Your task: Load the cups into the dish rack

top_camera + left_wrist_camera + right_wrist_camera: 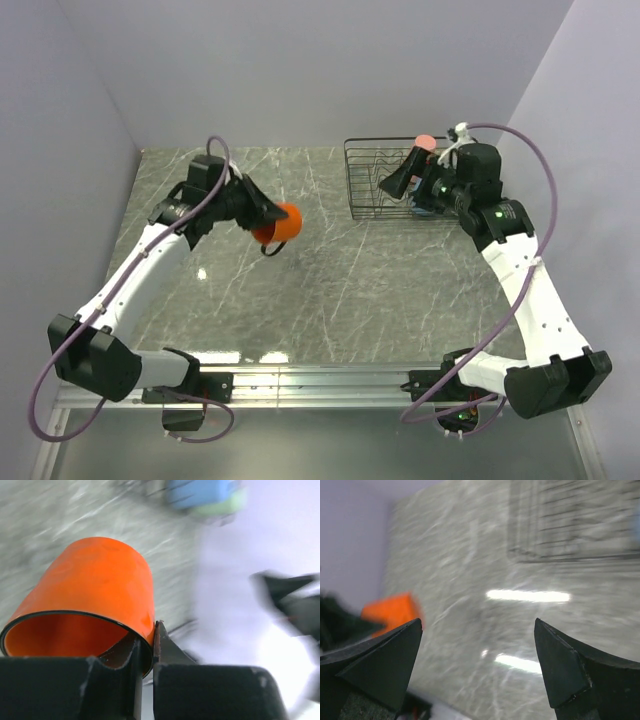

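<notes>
While the left hand [152, 640] pinches the wall of the orange mug [283, 225] at its rim | mug: left of centre in the top view, well apart from the dish rack [362, 196] at upper right | right hand [477, 625]: jaws wide apart, holding nothing, by the rack

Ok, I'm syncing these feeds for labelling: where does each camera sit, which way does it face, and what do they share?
Top external: above, behind the bases, looking down on the table; left arm, right arm show.
Left wrist: looks along the left gripper, shut on the orange mug.
Right wrist: looks across the table past the open right gripper; dish rack blurred.
Shared: all three show the orange mug.
</notes>
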Controlling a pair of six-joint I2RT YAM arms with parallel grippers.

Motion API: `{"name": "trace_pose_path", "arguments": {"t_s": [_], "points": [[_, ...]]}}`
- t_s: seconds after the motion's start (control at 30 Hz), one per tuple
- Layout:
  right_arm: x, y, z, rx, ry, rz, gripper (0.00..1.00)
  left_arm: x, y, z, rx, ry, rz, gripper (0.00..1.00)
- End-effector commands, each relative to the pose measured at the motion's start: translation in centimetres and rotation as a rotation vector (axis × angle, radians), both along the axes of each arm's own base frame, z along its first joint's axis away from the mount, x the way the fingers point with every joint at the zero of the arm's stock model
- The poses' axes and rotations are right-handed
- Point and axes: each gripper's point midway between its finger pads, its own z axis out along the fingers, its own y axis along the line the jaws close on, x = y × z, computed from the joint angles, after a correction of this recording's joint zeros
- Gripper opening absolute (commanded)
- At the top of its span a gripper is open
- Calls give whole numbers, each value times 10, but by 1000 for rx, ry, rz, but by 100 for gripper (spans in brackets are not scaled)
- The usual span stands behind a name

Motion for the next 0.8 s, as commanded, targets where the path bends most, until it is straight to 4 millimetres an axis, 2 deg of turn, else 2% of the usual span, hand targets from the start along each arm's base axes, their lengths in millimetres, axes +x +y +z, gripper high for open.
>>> {"name": "trace_pose_path", "arguments": {"t_s": [0.0, 0.03, 0.07, 0.1, 0.13, 0.17, 0.2, 0.23, 0.27, 0.3, 0.33, 0.37, 0.4, 0.63, 0.77], "points": [[-20, 51, 36, 226, -101, 303, 100, 29, -19, 86, -339, -153, -23, 0], [-30, 62, 39, 273, -95, 389, 100, 32, -19, 100, -421, -135, -7, 0], [-30, 68, 51, 305, -149, 437, 100, 35, -14, 108, -464, -140, -9, 0], [-34, 73, 50, 356, -124, 459, 100, 37, -14, 116, -501, -146, -14, 0], [-42, 79, 53, 395, -120, 525, 100, 40, -13, 135, -575, -180, -18, 0], [-42, 83, 66, 420, -190, 568, 100, 38, -12, 140, -615, -174, -45, 0], [-43, 87, 61, 464, -149, 585, 100, 39, -11, 143, -698, -119, -35, 0], [-46, 90, 65, 478, -164, 621, 100, 36, -9, 164, -765, -196, -69, 0], [-51, 93, 71, 489, -196, 681, 100, 34, -8, 169, -815, -200, -77, 0], [-51, 96, 70, 506, -179, 700, 100, 35, -6, 165, -855, -181, -63, 0], [-52, 97, 71, 506, -188, 718, 100, 35, -4, 171, -919, -140, -53, 0], [-54, 100, 73, 507, -195, 742, 100, 30, -2, 183, -960, -192, -77, 0], [-51, 103, 73, 509, -193, 752, 100, 31, 0, 185, -1005, -160, -62, 0], [-40, 121, 61, 498, -167, 777, 100, 21, 7, 212, -1114, -200, -105, 1], [-38, 130, 51, 496, -155, 784, 100, 17, 4, 216, -1141, -191, -141, 0]]}}
